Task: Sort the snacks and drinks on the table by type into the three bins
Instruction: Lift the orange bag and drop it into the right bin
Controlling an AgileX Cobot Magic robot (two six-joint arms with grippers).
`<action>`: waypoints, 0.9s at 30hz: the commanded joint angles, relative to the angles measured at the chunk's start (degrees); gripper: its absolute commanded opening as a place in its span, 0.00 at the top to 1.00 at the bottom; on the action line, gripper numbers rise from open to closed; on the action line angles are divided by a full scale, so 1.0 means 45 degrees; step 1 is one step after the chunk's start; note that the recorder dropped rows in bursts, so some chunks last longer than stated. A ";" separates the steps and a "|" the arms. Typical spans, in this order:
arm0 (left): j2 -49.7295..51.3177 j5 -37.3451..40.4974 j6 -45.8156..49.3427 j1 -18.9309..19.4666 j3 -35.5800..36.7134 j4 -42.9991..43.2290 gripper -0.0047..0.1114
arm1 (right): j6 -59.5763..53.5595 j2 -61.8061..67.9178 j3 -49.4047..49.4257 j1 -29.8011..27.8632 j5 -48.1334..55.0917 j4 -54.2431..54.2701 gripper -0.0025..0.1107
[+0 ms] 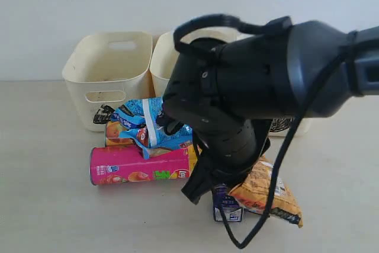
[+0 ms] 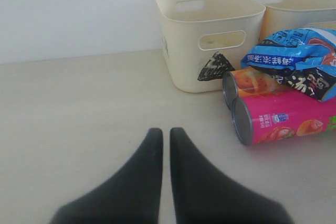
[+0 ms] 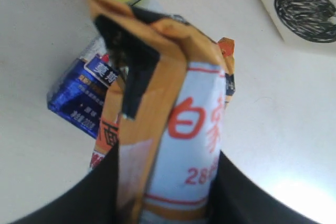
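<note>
My right gripper (image 3: 168, 182) is shut on the orange foil bag (image 3: 173, 103), which stands up between its fingers. In the exterior view the orange bag (image 1: 269, 197) hangs under the big black right arm (image 1: 237, 105), beside the white and blue carton (image 1: 227, 207). That carton (image 3: 84, 98) lies just left of the bag. The pink can (image 1: 139, 167), yellow-orange can (image 1: 118, 134) and blue bag (image 1: 151, 119) lie piled before the bins. My left gripper (image 2: 166, 132) is shut and empty, well above the table (image 2: 79, 108). The dark purple carton is out of view.
The triangle bin (image 2: 210, 40) stands beyond the cans, with a second bin (image 2: 294, 3) beside it. The circle bin (image 3: 304, 9) is close to the held bag. The right arm hides most of the third bin (image 1: 293, 125). Bare table (image 1: 41, 194) lies left of the pile.
</note>
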 commanded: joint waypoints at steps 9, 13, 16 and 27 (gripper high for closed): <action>-0.0051 -0.0029 -0.0108 0.0037 -0.0040 0.0041 0.93 | -0.1137 -0.2261 -0.0085 -0.0067 0.1270 -0.1535 0.98; -0.0051 -0.0029 -0.0108 0.0037 -0.0040 0.0041 0.93 | -0.1137 -0.3025 -0.0085 -0.0090 0.1239 -0.2734 0.98; -0.0051 -0.0029 -0.0108 0.0037 -0.0040 0.0041 0.93 | -0.1137 -0.3596 -0.0085 -0.0090 0.0880 -0.3466 0.98; -0.0051 -0.0029 -0.0108 0.0037 -0.0040 0.0041 0.93 | -0.0950 -0.4537 -0.0085 -0.2820 -0.3612 -0.3523 0.98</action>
